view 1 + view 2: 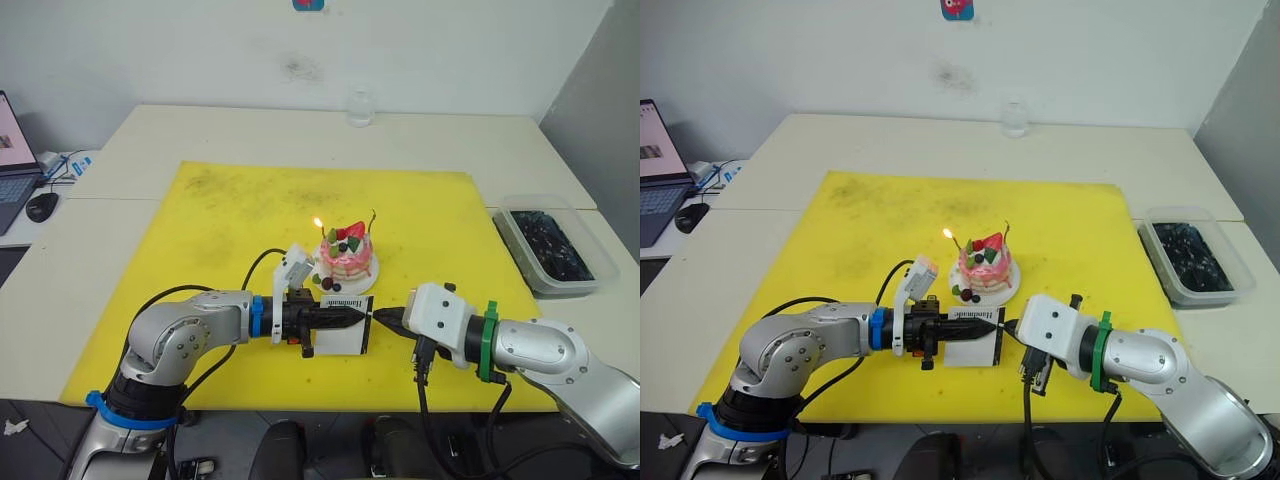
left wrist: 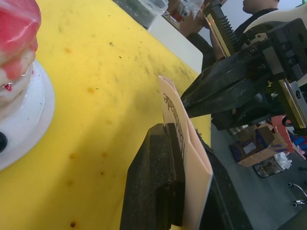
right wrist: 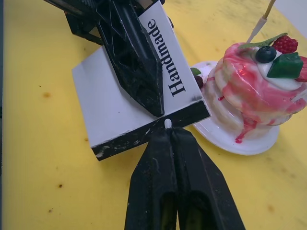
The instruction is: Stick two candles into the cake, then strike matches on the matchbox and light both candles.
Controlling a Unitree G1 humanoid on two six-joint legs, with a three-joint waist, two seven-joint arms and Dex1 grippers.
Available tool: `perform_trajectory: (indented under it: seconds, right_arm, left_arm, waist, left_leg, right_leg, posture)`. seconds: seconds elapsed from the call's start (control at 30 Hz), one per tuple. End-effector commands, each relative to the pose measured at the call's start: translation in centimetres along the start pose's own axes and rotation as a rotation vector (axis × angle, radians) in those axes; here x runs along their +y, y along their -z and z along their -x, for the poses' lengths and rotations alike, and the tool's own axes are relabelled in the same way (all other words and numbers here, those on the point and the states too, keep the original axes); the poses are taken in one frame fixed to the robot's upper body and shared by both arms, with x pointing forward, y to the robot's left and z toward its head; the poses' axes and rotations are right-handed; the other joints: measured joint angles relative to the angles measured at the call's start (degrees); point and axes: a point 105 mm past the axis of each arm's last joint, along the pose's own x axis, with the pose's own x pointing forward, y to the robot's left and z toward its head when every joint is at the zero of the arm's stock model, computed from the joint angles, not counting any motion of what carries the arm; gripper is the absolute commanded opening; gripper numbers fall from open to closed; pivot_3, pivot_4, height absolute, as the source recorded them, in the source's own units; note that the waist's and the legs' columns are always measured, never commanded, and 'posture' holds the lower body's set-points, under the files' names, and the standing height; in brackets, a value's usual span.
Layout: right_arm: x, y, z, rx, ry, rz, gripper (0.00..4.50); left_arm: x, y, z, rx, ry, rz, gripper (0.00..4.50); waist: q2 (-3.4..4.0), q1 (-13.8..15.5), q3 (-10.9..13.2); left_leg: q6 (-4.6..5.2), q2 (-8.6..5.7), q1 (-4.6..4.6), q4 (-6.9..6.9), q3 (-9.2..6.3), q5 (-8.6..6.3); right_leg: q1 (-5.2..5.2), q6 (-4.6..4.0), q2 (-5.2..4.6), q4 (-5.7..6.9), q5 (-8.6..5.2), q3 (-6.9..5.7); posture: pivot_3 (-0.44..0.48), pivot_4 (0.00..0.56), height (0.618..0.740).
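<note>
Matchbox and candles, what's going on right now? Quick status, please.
Left gripper clamps the matchbox upright. Right gripper pinches a match, its pale head at the black strip. One candle burns on the cake, the other unlit. Nothing in the way.

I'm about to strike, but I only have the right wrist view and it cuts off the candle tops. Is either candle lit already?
Observer: Yes. The left candle in the cake carries a small flame.
Operator: And the other?
Observer: The right candle stands in the cake with no flame.
Operator: How is the box held?
Observer: The left end effector has a finger pressed against each face of the matchbox, holding it on edge.
</note>
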Motion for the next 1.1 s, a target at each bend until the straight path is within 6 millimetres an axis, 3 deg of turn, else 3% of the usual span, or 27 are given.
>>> perform_trajectory:
  seconds: [0.03,0.3,0.43,0.5,0.6,0.73,0.87,1.1]
  right_arm:
    - [-0.3,-0.1,0.0,0.001,0.033,0.020,0.03]
    - [-0.6,0.0,-0.4,0.006,0.057,-0.001,0.03]
    - [-2.1,-0.5,-0.5,-0.016,0.146,-0.039,0.03]
    - [-3.9,-1.2,0.1,-0.043,0.241,-0.045,0.03]
    - [-7.0,-1.8,2.7,-0.055,0.415,-0.039,0.03]
    - [-7.8,-2.0,4.6,-0.044,0.471,-0.046,0.03]
    - [-7.5,-3.1,4.0,-0.087,0.449,-0.040,0.03]
    - [-8.4,-4.3,1.2,-0.114,0.404,0.063,0.03]
  left_arm:
    - [-1.0,-0.5,-0.2,-0.013,0.048,-0.031,0.00]
    - [-1.6,-0.3,-0.5,-0.004,0.075,-0.052,0.00]
    - [-2.2,0.1,-0.7,0.019,0.096,-0.074,0.00]
    - [-2.4,0.4,-0.6,0.035,0.105,-0.081,0.00]
    - [-2.8,0.8,0.1,0.045,0.101,-0.076,0.00]
    - [-2.9,1.2,1.6,0.051,0.067,-0.061,0.00]
    - [-2.7,1.3,2.1,0.050,0.043,-0.049,0.00]
    - [-2.5,1.3,2.0,0.050,0.038,-0.045,0.00]
  waist:
    - [0.00,0.00,0.00]
    - [0.00,0.00,0.00]
    - [0.00,-0.02,0.00]
    - [0.00,-0.05,0.00]
    - [0.01,-0.01,0.00]
    - [0.00,0.00,0.01]
    - [0.01,-0.05,0.01]
    - [0.02,-0.18,0.02]
  left_leg:
    - [0.00,0.00,0.00,0.00,0.00,0.00]
    - [0.00,0.00,0.00,0.00,0.00,0.00]
    - [0.00,0.01,0.00,0.00,-0.01,0.00]
    - [0.00,0.02,0.01,0.00,0.00,0.00]
    - [0.00,-0.01,-0.01,0.00,0.04,0.00]
    - [0.00,0.01,-0.04,-0.03,0.04,0.00]
    - [0.00,0.03,0.01,-0.07,-0.05,0.00]
    - [0.00,0.00,0.04,-0.03,0.03,0.00]
  right_leg:
    - [0.00,0.00,0.00,0.00,0.00,0.00]
    - [0.00,0.00,0.00,0.00,0.00,0.00]
    - [0.00,0.00,0.00,0.01,0.00,0.00]
    - [-0.01,0.00,0.00,0.01,0.00,0.00]
    - [-0.02,0.00,0.00,0.01,0.00,0.03]
    - [-0.02,-0.01,-0.11,-0.06,-0.02,0.01]
    - [-0.04,-0.06,-0.01,0.02,-0.04,-0.07]
    - [-0.02,-0.05,-0.02,0.01,-0.01,0.02]
  posture:
    - [0.000,0.150,0.740]
    - [0.000,0.150,0.740]
    - [0.000,0.150,0.740]
    - [0.000,0.150,0.740]
    - [0.000,0.150,0.740]
    - [0.000,0.150,0.740]
    - [0.000,0.150,0.740]
    - [0.000,0.150,0.740]
